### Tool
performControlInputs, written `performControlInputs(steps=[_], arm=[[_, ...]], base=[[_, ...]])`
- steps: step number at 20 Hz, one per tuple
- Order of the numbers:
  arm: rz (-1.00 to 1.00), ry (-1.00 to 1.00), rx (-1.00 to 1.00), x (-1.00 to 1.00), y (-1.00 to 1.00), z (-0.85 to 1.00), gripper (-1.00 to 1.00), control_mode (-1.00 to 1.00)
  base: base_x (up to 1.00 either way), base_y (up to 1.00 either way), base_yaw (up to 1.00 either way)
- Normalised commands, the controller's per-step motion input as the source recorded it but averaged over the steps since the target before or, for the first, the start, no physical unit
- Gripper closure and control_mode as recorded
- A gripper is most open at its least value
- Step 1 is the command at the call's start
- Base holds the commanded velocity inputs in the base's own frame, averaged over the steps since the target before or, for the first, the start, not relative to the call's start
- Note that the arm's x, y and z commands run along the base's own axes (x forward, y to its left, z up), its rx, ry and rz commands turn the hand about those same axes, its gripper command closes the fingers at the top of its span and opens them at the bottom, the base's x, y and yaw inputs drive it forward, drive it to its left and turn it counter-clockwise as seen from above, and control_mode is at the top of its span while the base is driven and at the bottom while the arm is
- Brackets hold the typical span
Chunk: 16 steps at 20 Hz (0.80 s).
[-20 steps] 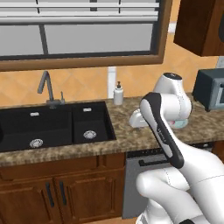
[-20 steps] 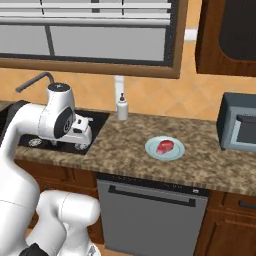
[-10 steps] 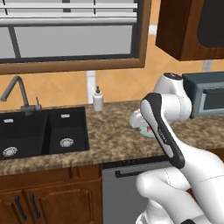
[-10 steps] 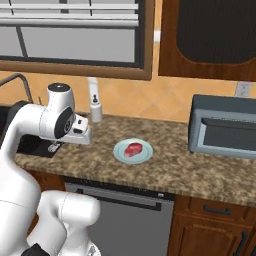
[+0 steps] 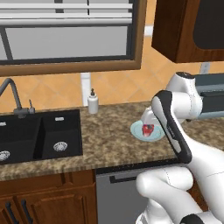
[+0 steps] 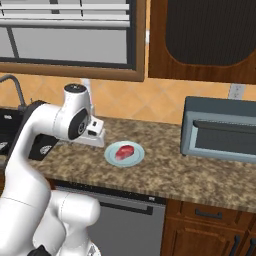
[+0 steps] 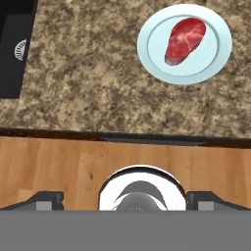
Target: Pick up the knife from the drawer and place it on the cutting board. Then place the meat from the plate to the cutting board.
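A red-pink piece of meat [image 6: 124,151] lies on a round pale blue-green plate [image 6: 140,153] on the speckled stone counter. In the left base view the meat [image 5: 148,129] and plate [image 5: 135,131] sit partly behind my forearm. My gripper [image 6: 94,140] hangs above the counter just left of the plate, open, with nothing between its jaws. In the hand view the plate [image 7: 145,47] with the meat [image 7: 185,40] is at the upper right, and my dark fingertips [image 7: 46,200] stand wide apart at the bottom. The knife, the drawer and the cutting board are out of view.
A black double sink [image 5: 39,138] with a faucet [image 5: 12,97] is to the left, a soap dispenser [image 5: 92,101] by the wall. A grey microwave [image 6: 220,132] stands right of the plate. A dishwasher front [image 6: 120,220] and wooden cabinets are below the counter.
The whole picture has slid left: the base has driven to the right along the counter. The plate and microwave now sit nearer the middle. The gripper stays open.
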Motion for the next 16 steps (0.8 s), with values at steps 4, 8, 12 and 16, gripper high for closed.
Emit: performControlInputs(steps=[4,8,12,16], arm=[[-0.29,0.01,-0.02,0.01,-0.66,-0.31,-1.00,-1.00],[-0.20,0.00,-0.04,0.13,-0.33,-0.42,-1.00,-1.00],[-0.05,0.08,0.00,0.56,-0.10,-0.35,-1.00,-1.00],[0.00,0.11,0.05,0.70,-0.05,-0.29,-1.00,-1.00]], base=[[0.00,0.00,0.00],[0.00,0.00,0.00],[0.00,0.00,0.00],[0.00,0.00,0.00]])
